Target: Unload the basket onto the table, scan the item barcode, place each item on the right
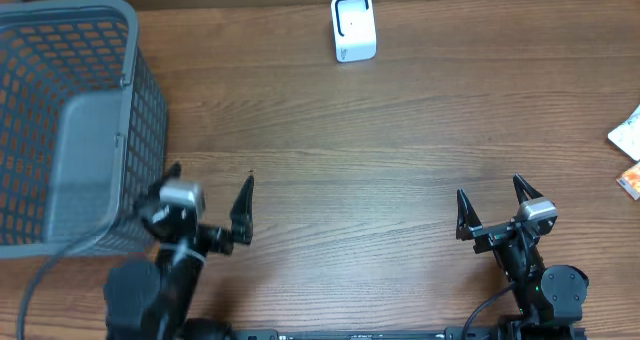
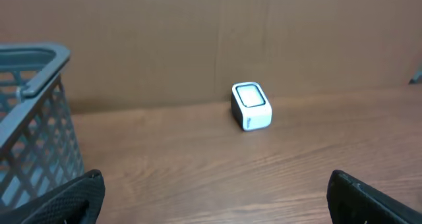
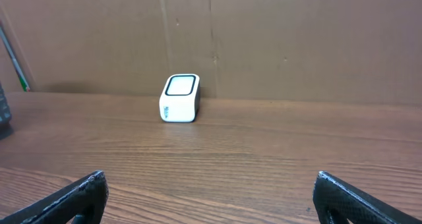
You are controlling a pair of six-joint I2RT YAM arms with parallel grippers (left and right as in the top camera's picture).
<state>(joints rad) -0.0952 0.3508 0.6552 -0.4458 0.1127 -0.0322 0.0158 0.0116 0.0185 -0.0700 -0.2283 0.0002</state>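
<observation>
A small white barcode scanner (image 1: 353,27) with a dark-rimmed window stands at the table's far middle; it also shows in the left wrist view as the scanner (image 2: 251,106) and in the right wrist view as the scanner (image 3: 179,97). Two packets lie cut off at the right edge, one white and green (image 1: 627,130), one orange (image 1: 630,182); no barcode shows on them. My left gripper (image 1: 210,176) (image 2: 214,179) is open and empty near the front left. My right gripper (image 1: 490,187) (image 3: 210,176) is open and empty at the front right.
A grey mesh basket (image 1: 120,20) (image 2: 33,118) fills the left side, its near corner right beside my left gripper. A cardboard wall (image 3: 297,39) backs the table behind the scanner. Bare wooden tabletop (image 1: 360,180) lies between the grippers and the scanner.
</observation>
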